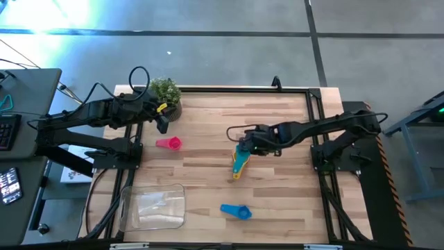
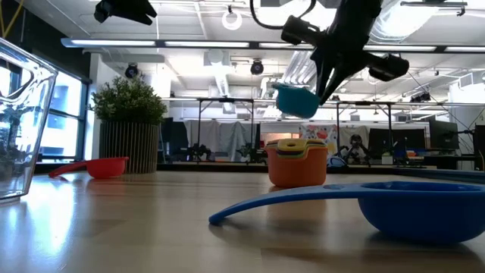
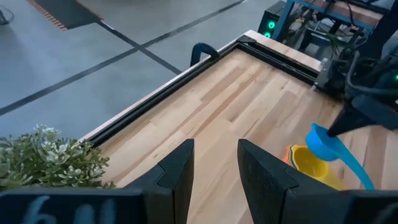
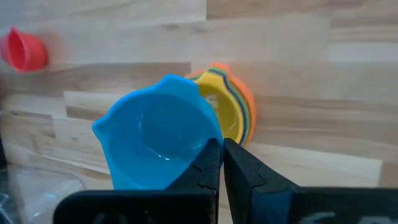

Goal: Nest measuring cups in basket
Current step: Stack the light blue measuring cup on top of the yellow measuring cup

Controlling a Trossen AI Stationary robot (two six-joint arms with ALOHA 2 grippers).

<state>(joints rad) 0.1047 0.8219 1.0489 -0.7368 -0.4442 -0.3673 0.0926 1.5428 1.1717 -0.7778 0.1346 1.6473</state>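
Observation:
My right gripper is shut on a light blue measuring cup, which it holds in the air just above a nested stack of cups. The stack is orange outside and yellow inside, and it stands on the table with its handles pointing toward the near edge. A red cup sits upright left of centre. A larger blue cup sits near the front edge. The clear basket rests at the near left. My left gripper hovers open beside the plant, touching nothing. My right gripper pinches the light blue cup between its two fingers at the wall and rim on the side facing the wrist. The fingers come from above, slanting down. The cup is lifted clear, mouth upward and slightly tilted, over the stack. Its handle points toward the near edge.
A small potted plant stands at the far left, close to my left gripper. A black frame runs along the table's edges. Bare wood lies between the stack and the basket.

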